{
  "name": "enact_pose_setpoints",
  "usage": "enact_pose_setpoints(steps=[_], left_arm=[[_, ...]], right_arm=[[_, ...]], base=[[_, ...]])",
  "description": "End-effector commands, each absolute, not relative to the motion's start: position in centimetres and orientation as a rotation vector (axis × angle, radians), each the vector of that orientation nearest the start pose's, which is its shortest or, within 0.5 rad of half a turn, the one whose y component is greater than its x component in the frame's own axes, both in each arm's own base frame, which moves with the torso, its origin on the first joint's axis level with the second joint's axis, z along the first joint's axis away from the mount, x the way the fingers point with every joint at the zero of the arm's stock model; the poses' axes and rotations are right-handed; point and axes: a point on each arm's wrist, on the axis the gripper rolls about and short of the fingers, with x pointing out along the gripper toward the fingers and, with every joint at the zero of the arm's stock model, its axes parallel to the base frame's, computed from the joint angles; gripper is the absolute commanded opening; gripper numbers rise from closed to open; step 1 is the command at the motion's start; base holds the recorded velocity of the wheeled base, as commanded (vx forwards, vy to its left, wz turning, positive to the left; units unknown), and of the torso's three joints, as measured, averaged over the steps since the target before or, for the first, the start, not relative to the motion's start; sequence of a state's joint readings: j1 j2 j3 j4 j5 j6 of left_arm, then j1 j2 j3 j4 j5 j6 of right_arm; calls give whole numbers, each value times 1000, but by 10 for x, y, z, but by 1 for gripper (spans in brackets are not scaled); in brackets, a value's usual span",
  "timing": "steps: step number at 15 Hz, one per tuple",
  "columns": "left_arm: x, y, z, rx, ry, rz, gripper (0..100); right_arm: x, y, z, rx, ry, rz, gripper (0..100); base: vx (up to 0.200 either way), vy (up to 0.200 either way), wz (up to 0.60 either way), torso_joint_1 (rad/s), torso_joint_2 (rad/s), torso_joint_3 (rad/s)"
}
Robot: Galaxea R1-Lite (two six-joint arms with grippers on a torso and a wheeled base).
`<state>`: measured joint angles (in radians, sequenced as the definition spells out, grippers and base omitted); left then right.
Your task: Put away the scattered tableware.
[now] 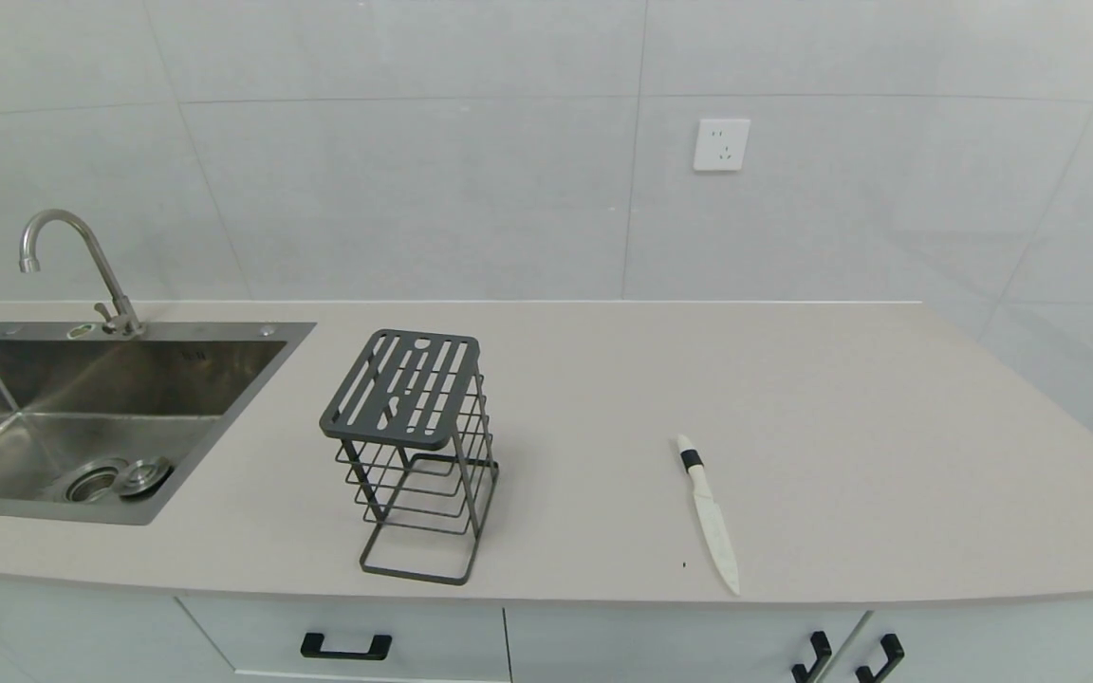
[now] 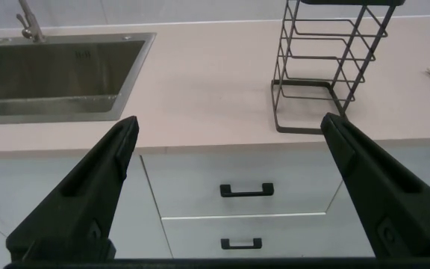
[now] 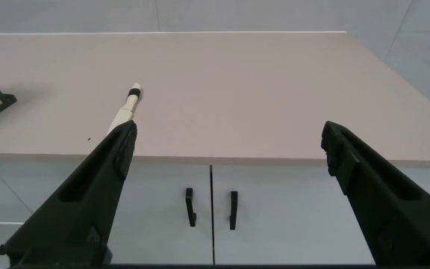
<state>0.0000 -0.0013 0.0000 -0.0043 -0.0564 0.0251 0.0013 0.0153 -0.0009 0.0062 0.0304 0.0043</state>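
Both arms are stationed in front of the cabinet fronts, above the level of the work surface. The left gripper (image 2: 228, 127) has its fingers spread wide and holds nothing; it faces the drawers (image 2: 245, 190) under the rack. The right gripper (image 3: 228, 128) is likewise spread wide and empty, and it faces the stretch of counter where the knife lies, which probably makes it the better arm for the pick. The countertop (image 1: 841, 408) is a plain, pale, matte slab. The task item, a white knife (image 1: 708, 512) with a black band on its handle, lies flat near the front edge with the blade tip toward the robot and the handle toward the wall. Because it lies flat, a grasp likely has to come from above, across the handle. Well apart from it, toward the robot's left, stands a dark wire rack (image 1: 414, 446), upright, with a slotted top plate; the slots appear unoccupied, and this is the probable destination for the blade. Farther left, a steel sink (image 1: 129, 330) is set into the counter, with a curved faucet (image 1: 102, 266) at its rear rim. Behind everything rises a grey tiled wall (image 1: 414, 190) carrying a white socket (image 1: 721, 144).
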Motion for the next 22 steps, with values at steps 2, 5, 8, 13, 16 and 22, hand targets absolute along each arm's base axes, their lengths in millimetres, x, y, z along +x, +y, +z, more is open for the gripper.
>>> enact_pose_setpoints(steps=[2, 5, 8, 13, 16, 22], left_arm=[[-23, -1, 76, 25, -4, -57, 100], [-23, -1, 76, 25, -5, -58, 100], [-23, -1, 76, 25, -5, -57, 100], [-23, -1, 76, 23, -5, -57, 100], [-23, -1, 76, 23, -5, -57, 100], [-23, -1, 76, 23, -5, -57, 100]], right_arm=[[-22, 1, 76, 5, 20, 32, 100], [-22, 1, 75, 5, 22, 32, 100], [-22, 1, 75, 5, 22, 32, 100], [-22, 1, 75, 5, 22, 32, 100], [-22, 1, 76, 5, 20, 34, 100], [-22, 1, 76, 5, 20, 32, 100]], base=[[0, 0, 0, 0, 0, 0], [133, 0, 0, 2, 0, 0], [0, 0, 0, 0, 0, 0], [0, 0, 0, 0, 0, 0], [0, 0, 0, 0, 0, 0], [0, 0, 0, 73, -148, -74]])
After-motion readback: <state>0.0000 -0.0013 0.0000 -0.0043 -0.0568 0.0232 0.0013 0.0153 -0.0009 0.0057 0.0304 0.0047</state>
